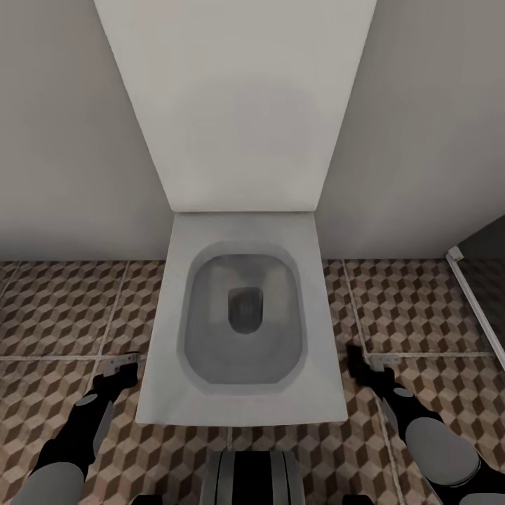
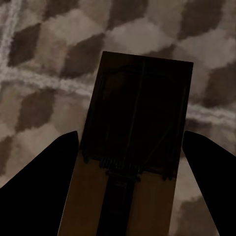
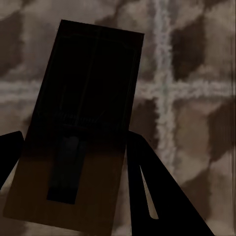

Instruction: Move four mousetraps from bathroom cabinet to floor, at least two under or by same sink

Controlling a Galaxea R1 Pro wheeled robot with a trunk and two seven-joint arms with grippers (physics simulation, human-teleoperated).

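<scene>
White porcelain took up the middle of the head view: a toilet (image 1: 242, 322) against the wall, with the patterned bathroom floor (image 1: 63, 308) on both sides. The left gripper (image 1: 120, 366) hung low beside the bowl's one flank and the right gripper (image 1: 365, 365) beside the other, each with its jaws closed on a mousetrap. In the wrist views the left one's trap (image 2: 135, 147) and the right one's trap (image 3: 78, 123) sat flat between dark fingers above the tiles. The step in hand looked like carrying two traps toward a spot for setting down; though no sink showed, the next move probably called for setting them on the floor right there beside the toilet. A dark shower edge (image 1: 466, 280) bounded the right side, and open tile lay beside each arm.
</scene>
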